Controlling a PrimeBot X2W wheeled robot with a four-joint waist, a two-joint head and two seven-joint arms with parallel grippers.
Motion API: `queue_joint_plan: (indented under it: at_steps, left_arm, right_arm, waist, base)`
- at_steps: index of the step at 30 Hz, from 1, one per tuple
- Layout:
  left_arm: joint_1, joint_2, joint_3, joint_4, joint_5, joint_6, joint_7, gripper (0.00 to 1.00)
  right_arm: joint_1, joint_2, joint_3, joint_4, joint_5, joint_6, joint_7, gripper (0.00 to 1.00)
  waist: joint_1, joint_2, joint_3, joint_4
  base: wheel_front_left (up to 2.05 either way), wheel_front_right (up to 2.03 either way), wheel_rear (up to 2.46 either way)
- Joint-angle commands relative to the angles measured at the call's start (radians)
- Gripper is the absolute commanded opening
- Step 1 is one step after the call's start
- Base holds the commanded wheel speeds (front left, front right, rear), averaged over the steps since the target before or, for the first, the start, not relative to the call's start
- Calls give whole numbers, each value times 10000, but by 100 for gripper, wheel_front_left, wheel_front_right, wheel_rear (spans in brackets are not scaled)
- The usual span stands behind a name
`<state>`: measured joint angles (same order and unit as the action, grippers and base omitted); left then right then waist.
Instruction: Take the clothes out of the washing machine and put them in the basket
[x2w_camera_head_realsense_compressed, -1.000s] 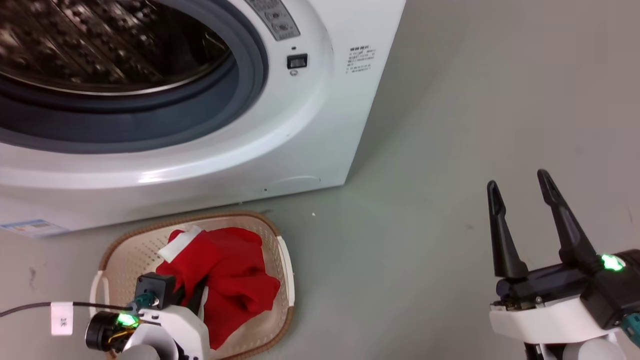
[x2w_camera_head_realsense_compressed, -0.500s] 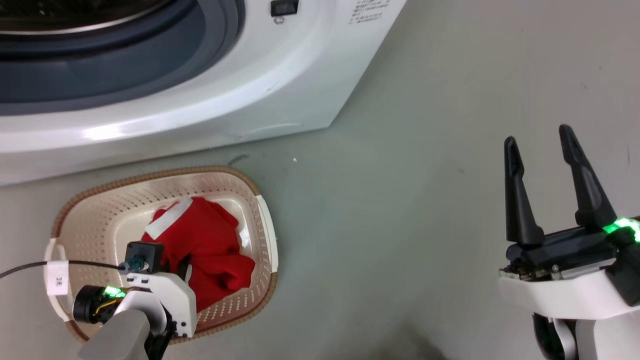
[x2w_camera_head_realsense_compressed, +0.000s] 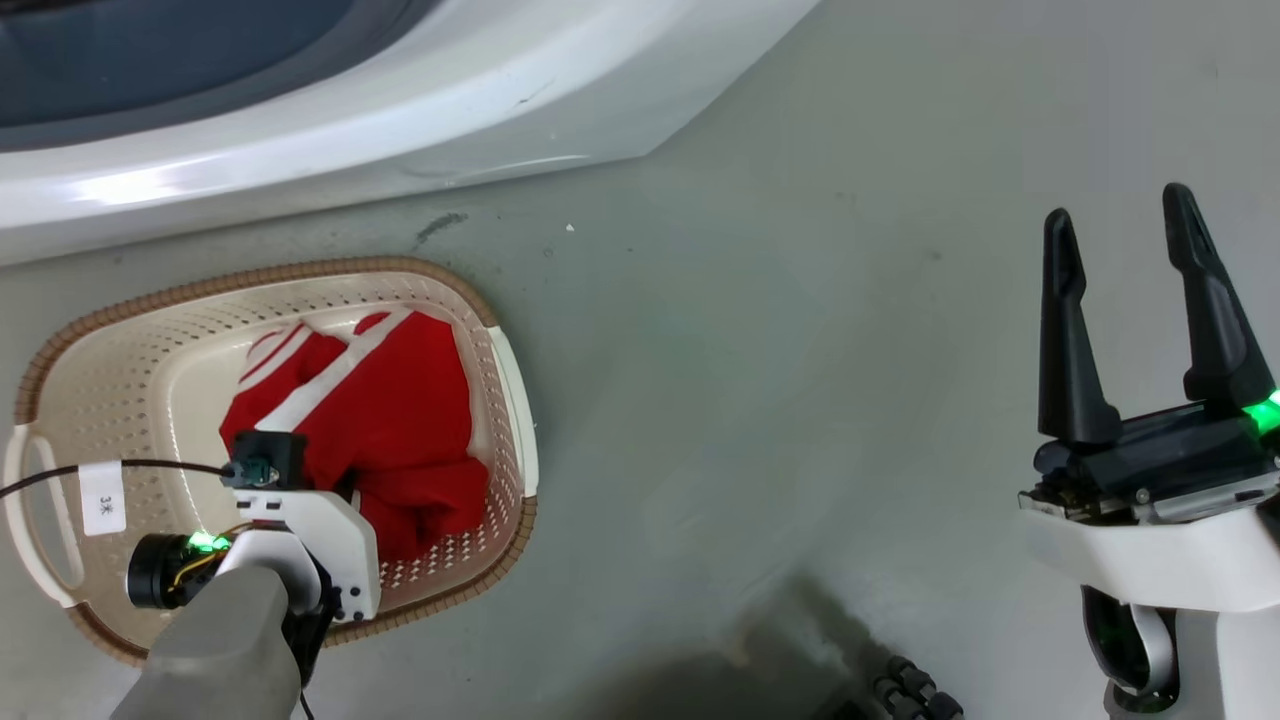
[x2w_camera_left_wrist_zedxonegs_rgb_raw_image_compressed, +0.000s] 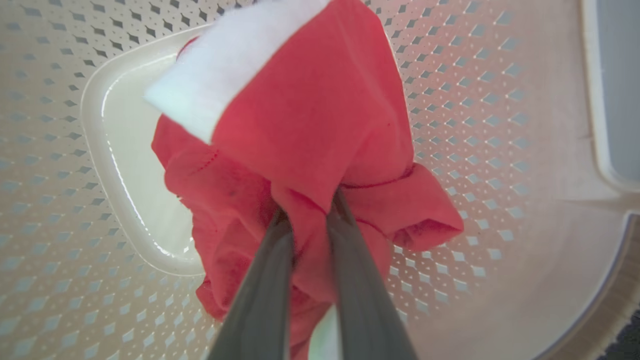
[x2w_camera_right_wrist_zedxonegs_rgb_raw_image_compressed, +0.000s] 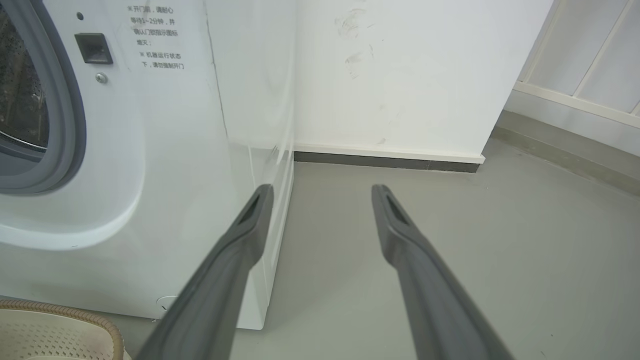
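Inside the cream laundry basket (x2w_camera_head_realsense_compressed: 120, 370), left hand (x2w_camera_left_wrist_zedxonegs_rgb_raw_image_compressed: 307, 207) is clenched on the white-trimmed red garment (x2w_camera_head_realsense_compressed: 400, 400), fingers pinching a fold of it; can't tell whether the cloth rests on the basket bottom. Basket sits on the grey floor (x2w_camera_head_realsense_compressed: 750, 350) just in front of the white washing machine (x2w_camera_head_realsense_compressed: 400, 110). Right hand (x2w_camera_head_realsense_compressed: 1119, 203) is released, fingers spread and holding nothing, well off to the right above the floor.

There is one bright red fabric garment with white trim (x2w_camera_head_realsense_compressed: 400, 420) at lower left, one cream perforated plastic basket (x2w_camera_head_realsense_compressed: 150, 330), one large white washing machine (x2w_camera_head_realsense_compressed: 300, 150) along the top, and two dark-fingered grippers: left gripper (x2w_camera_left_wrist_zedxonegs_rgb_raw_image_compressed: 307, 210) and right gripper (x2w_camera_head_realsense_compressed: 1118, 205).
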<state>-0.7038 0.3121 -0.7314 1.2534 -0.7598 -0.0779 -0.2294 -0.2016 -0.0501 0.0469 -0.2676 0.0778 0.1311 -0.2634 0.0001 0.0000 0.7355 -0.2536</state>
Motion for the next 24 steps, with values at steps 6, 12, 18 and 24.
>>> queue_joint_plan:
  at_steps: [6,12,18,24]
  left_arm:
    - [-437,-58,-66,204,62,157,169,0]
    - [-446,-82,-130,288,64,366,229,100]
    - [24,-237,-198,316,96,426,-127,100]
    - [672,-433,-187,212,187,385,-349,100]
  right_arm:
    - [-288,-2,-77,-134,65,-7,-21,100]
    - [-277,-2,-16,15,-6,-7,-21,100]
    - [-42,-4,59,256,-93,-7,-21,100]
    - [352,-4,96,527,-246,-7,-20,100]
  waist:
    - [-1,0,450,-83]
    - [-1,0,270,-54]
    - [-1,0,-595,64]
    - [-1,0,-1718,253]
  base:
    - [0,0,0]
    - [0,0,0]
    - [0,0,0]
    - [0,0,0]
